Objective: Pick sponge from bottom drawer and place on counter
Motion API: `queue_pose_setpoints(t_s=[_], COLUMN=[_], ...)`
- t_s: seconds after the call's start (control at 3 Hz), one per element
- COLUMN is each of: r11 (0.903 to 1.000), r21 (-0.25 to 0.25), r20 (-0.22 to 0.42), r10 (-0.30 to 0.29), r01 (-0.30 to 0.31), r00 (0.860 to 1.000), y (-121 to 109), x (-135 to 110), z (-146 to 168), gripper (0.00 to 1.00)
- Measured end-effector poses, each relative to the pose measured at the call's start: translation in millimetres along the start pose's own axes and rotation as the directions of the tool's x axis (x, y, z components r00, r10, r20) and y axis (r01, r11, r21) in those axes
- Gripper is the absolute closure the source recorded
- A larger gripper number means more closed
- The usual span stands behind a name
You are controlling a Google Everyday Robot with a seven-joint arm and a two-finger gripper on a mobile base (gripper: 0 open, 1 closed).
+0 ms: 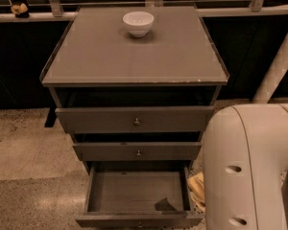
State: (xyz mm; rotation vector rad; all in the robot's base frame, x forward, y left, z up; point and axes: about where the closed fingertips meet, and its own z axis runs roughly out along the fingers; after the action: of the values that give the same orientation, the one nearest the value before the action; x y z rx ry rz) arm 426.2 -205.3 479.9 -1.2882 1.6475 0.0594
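The bottom drawer [134,191] is pulled open, and its floor shows only a dark shadow near the front right. No sponge shows in it. A yellowish bit [197,188] peeks from behind my large white arm [249,171], just past the drawer's right wall and low down. I cannot tell whether any of that yellow is the sponge. The counter [134,56] is the flat grey-brown cabinet top above.
A white bowl [138,23] stands at the back middle of the counter. The two upper drawers [134,121] are shut. A white post [278,66] rises at the right. Speckled floor lies to the left of the cabinet.
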Motion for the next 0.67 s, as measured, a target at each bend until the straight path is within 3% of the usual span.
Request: queue_pose_setpoints(t_s=[0.33,0.67], r11=[0.9977,0.9805], r21=[-0.001,-0.013], r20=[0.027,0.047], r10=[-0.068,-0.195], r01=[0.068,0.196], r00=[0.997,0.980], y=[-8,-17], x=[-34,-88], z=[1,-4], gripper=[1.00,1.00])
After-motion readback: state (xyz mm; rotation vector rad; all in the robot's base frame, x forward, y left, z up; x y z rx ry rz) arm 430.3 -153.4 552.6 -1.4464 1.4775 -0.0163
